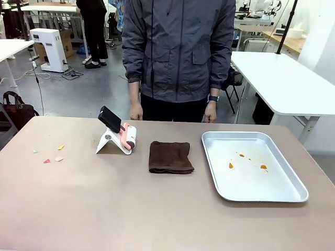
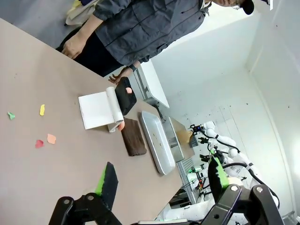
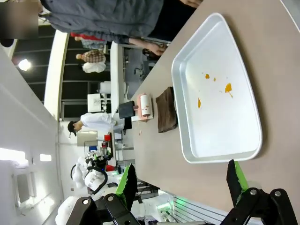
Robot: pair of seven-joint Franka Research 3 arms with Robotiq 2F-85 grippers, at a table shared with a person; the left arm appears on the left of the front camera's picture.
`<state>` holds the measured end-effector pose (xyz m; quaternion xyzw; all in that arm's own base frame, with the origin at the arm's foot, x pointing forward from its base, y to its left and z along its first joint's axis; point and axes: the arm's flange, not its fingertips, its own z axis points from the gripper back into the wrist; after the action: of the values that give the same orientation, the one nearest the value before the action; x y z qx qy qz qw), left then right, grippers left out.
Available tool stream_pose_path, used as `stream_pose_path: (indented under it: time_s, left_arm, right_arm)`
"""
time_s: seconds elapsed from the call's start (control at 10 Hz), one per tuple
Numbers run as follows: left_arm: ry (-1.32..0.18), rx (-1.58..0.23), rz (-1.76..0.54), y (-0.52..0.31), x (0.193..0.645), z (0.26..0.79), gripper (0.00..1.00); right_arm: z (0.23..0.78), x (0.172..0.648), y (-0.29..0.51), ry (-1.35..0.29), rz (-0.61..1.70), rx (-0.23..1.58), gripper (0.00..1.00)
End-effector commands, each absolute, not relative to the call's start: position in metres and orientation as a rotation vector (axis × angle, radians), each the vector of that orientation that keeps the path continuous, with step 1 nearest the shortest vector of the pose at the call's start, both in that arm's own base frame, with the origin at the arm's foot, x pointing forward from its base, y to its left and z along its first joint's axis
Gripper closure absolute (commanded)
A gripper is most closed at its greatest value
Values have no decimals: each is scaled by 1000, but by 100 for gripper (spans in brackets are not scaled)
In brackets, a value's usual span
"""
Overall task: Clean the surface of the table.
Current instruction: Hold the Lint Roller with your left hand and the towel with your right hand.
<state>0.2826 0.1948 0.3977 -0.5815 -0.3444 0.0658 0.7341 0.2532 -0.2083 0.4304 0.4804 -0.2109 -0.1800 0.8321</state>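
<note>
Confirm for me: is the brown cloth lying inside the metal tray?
No, the brown cloth lies folded on the table, beside the metal tray and apart from it.

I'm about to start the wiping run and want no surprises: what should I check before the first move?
1. Left gripper open, empty: ok.
2. Right gripper open, empty: ok.
3. Cloth lying free, nothing on it: ok.
4. Table clean: not ok, scraps near its left end.
5. Tray clean: not ok, orange bits inside.
6. Person's hands clear of the scraps: ok.
</note>
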Motion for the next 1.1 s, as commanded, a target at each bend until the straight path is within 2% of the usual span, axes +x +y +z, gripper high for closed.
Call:
stream_pose_path:
  time_s: [0.0, 0.1, 0.3, 0.7, 1.0]
  left_arm:
    - [-772, -1286, 130, 195, 282, 399, 0]
    - [-757, -1278, 145, 195, 283, 398, 0]
    - [-745, -1251, 70, 176, 298, 427, 0]
    - [-573, -1192, -19, 123, 348, 496, 0]
    - [-424, -1081, 3, 80, 360, 530, 0]
  right_arm:
    - [435, 252, -210, -461, -387, 1041, 0]
    - [430, 253, -208, -447, -382, 1018, 0]
    - [458, 266, -164, -497, -234, 893, 0]
    - [496, 328, -48, -422, 45, 731, 0]
    - [496, 368, 48, -347, 27, 688, 0]
